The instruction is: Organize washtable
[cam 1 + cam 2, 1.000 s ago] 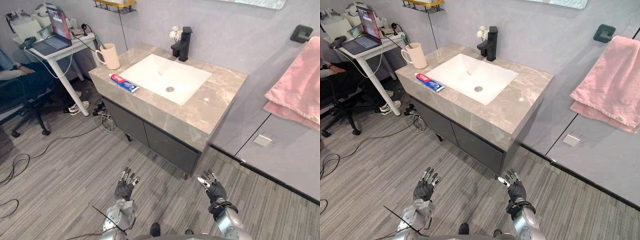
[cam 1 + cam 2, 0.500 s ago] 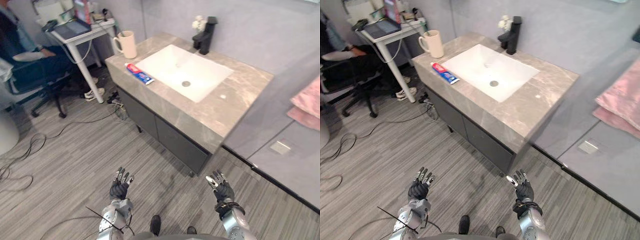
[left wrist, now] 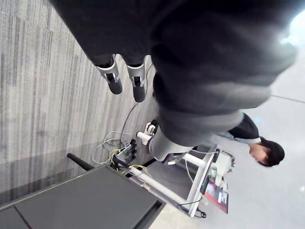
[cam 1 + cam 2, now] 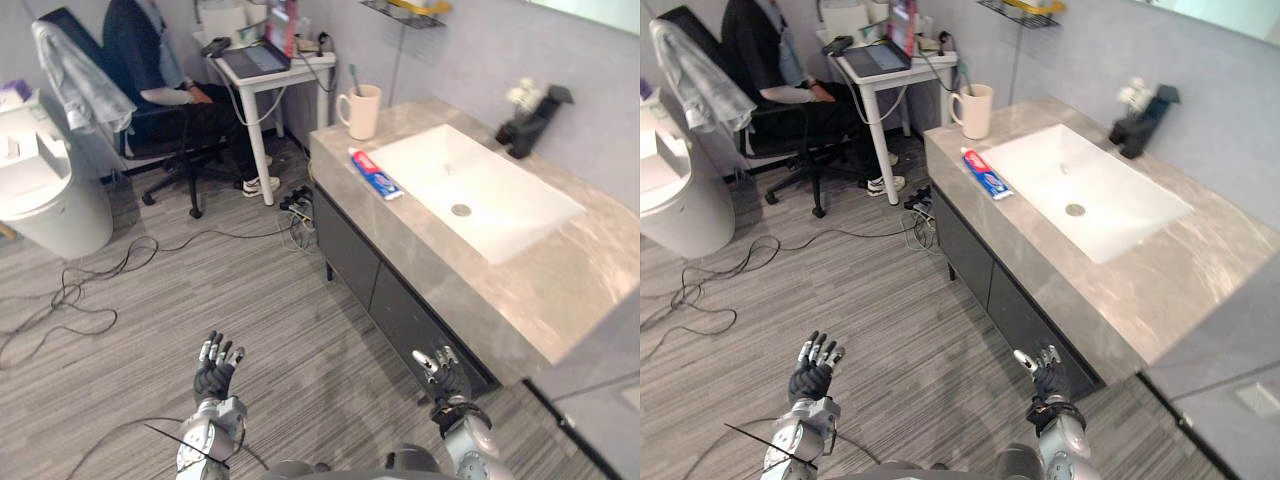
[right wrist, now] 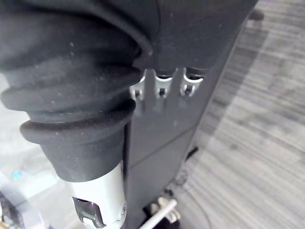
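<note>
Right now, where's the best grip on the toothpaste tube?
Probably mid-body, pinched across its width from above: the toothpaste tube lies flat on the counter between its front edge and the sink, both long sides free.

Back left, a seated person with a grey-blue sleeve (image 4: 800,93) on a black wheeled office chair (image 4: 788,182), drawn up to a small white table (image 4: 902,70) carrying an open laptop (image 4: 880,55). Beside that chair, a pale grey garment (image 4: 695,75) draped over a dark backrest, and near it a white rounded toilet (image 4: 670,205) standing on the grey wood-grain plank floor (image 4: 890,320). By the table's foot, a tangle of cables and plugs (image 4: 915,203); high on the grey wall, a black wire shelf (image 4: 1025,10).
</note>
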